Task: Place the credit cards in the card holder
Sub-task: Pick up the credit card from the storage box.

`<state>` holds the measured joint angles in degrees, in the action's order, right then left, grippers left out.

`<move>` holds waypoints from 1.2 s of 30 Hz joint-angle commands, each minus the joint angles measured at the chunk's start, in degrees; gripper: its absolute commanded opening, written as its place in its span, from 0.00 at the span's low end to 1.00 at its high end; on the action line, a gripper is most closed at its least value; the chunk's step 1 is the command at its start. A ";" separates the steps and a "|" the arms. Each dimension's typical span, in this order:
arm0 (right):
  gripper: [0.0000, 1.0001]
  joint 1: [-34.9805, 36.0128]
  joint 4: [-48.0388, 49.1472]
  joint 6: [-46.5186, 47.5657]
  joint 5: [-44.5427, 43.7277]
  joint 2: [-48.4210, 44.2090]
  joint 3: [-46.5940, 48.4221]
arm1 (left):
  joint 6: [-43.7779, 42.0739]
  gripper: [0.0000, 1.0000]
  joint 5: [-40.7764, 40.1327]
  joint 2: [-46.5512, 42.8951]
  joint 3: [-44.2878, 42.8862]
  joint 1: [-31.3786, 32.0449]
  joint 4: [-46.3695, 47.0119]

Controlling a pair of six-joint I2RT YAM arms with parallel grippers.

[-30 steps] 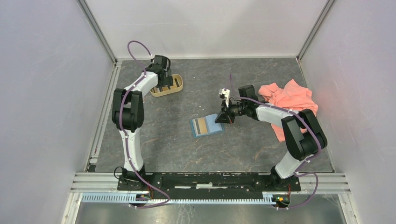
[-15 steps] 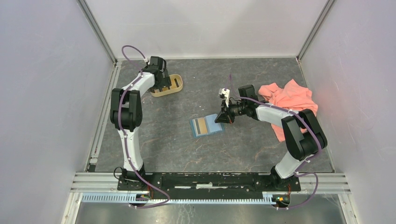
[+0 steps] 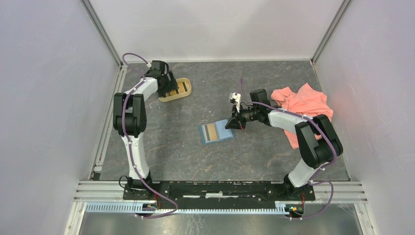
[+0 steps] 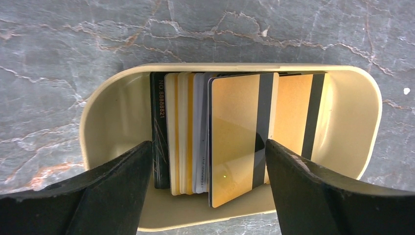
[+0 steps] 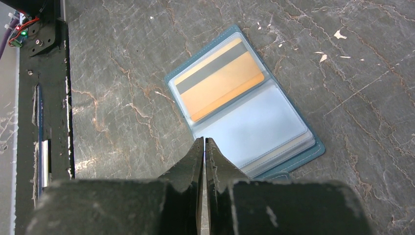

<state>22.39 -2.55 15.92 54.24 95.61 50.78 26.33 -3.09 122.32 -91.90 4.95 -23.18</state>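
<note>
A: Overhead, your left pincer (image 4: pixel 206 143) reaches to the far left of the dark, marble-veined desk (image 3: pixel 195 156). It sits over a tan oval tray (image 4: pixel 357 122) with smooth, rounded walls.

B: From that wrist you see the credit cards (image 4: pixel 235 142) leaning together in a row inside the tray. There is a black one with printed digits on the left and pale and gold ones in the middle. Two glossy gold ones with dark stripes are on the right. The tray's walls close round the stack on every side. The left pincer is open, with one black finger on each side of the stack. Whether either finger touches a card cannot be told.

A: Your right pincer (image 5: pixel 204 142) is closed, with nothing between its tips. It points down at one edge of the card holder (image 5: pixel 254 127), which lies open and flat near the middle of the desk.

B: That holder is teal, with rounded corners and clear plastic sleeves. One sleeve holds a gold card (image 5: pixel 220 81) with a grey stripe.

A: A crumpled salmon-pink cloth (image 3: pixel 303 105) lies at the right side of the desk. It is beside your right arm and apart from the holder.
</note>
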 commanded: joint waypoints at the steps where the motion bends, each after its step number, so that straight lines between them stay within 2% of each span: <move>1: 0.08 0.19 0.17 0.67 1.37 -0.94 2.19 | 3.28 0.86 6.05 -1.75 2.73 -0.71 3.02; 13: 0.08 0.16 -0.02 0.78 1.48 -0.94 2.28 | 7.44 0.72 13.24 -5.25 4.06 -0.90 9.11; 29: 0.08 0.06 -0.92 1.48 1.75 -0.66 2.65 | 8.37 0.69 20.42 -0.50 1.86 -0.90 12.19; 36: 0.08 0.09 -1.00 1.57 1.84 -0.60 2.65 | 5.18 0.70 15.80 1.25 -0.97 -0.89 6.14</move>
<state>22.39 -3.95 16.82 54.48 95.61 51.33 33.23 13.63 122.87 -89.78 3.88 -15.31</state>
